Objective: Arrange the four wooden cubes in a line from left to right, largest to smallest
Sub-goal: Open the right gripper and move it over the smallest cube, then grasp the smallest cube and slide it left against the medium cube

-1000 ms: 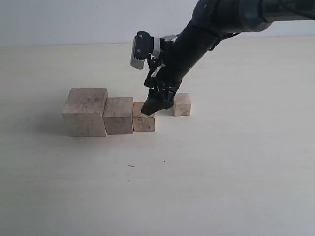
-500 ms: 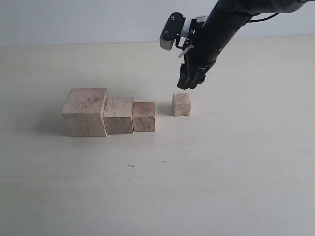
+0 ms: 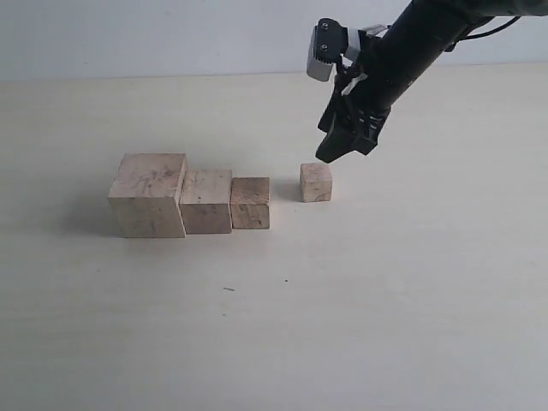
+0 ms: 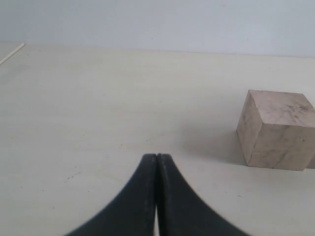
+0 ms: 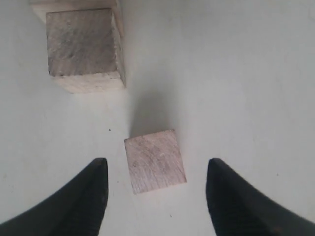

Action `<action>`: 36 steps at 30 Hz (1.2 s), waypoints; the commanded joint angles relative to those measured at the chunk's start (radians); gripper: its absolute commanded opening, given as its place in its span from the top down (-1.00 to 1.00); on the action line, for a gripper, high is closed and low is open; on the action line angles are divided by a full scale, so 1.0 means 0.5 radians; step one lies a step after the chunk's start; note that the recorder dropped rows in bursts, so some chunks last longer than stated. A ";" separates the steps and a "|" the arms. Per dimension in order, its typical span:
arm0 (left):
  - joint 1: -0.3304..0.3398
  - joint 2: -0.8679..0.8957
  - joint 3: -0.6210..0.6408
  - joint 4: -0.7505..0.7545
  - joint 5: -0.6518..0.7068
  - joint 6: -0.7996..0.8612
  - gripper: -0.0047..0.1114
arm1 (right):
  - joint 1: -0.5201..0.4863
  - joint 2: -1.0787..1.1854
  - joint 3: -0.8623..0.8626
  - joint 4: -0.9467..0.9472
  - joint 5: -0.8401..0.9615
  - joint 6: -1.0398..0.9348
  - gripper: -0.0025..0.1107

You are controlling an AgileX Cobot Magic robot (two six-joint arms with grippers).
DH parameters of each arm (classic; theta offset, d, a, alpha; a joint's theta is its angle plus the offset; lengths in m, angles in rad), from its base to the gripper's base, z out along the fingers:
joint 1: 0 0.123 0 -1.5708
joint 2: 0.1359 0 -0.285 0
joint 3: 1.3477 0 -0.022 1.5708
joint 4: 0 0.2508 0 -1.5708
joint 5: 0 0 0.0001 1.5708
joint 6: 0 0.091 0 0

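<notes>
Hanging just above the smallest cube (image 3: pixel 316 182) and a little to its right, the right end effector (image 3: pixel 334 152) stood clear of it in the exterior view and held nothing. That view alone showed the whole arrangement on the pale worktop (image 3: pixel 385 300). The largest cube (image 3: pixel 148 195) sat at the left, the second cube (image 3: pixel 206 201) was set against its right side, and the third cube (image 3: pixel 250 203) was against that one in turn. The smallest stood apart to the right, across a gap of bare worktop and slightly farther back than the row. The exterior view did not show how far the jaws were parted, since the two merged into one dark shape. The right wrist view settled that: its two black fingers (image 5: pixel 86 196) were spread wide, with the smallest cube lying between them in the picture and touching neither. The third cube lay beyond it, and only a sliver of another block showed past that. The left end effector (image 4: pixel 156 164) was out of the exterior view altogether. Only the left wrist view showed it, well up over bare worktop with its fingertips pressed together and nothing between them. A big cube, by its dark grain marks the largest, stood well off to one side.
</notes>
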 commanded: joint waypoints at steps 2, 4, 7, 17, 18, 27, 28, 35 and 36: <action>-0.011 -0.012 0.002 -0.015 -0.027 0.002 0.92 | -0.012 0.119 0.004 0.076 0.026 -0.121 -0.03; -0.011 -0.012 0.002 -0.015 -0.027 0.002 0.92 | -0.012 0.141 0.004 0.076 0.008 -0.155 -0.03; -0.011 -0.012 0.002 -0.015 -0.027 0.002 0.92 | -0.012 0.154 0.004 0.077 0.003 -0.213 -0.03; -0.011 -0.012 0.002 -0.015 -0.027 0.002 0.92 | -0.012 0.274 0.004 0.123 -0.074 -0.260 -0.24; -0.011 -0.012 0.002 -0.015 -0.027 0.002 0.92 | -0.012 0.274 0.004 0.123 -0.091 -0.260 -0.24; -0.011 -0.012 0.002 -0.015 -0.027 0.002 0.92 | -0.012 0.274 0.004 0.021 -0.047 -0.255 0.40; -0.011 -0.012 0.002 -0.015 -0.027 0.002 0.92 | -0.012 0.274 0.004 0.025 -0.047 -0.250 0.44; -0.011 -0.012 0.002 -0.015 -0.027 0.002 0.92 | -0.008 0.274 0.004 0.192 0.198 -0.320 0.96; -0.011 -0.012 0.002 -0.015 -0.027 0.002 0.92 | 0.005 0.274 0.004 0.194 0.227 -0.364 0.96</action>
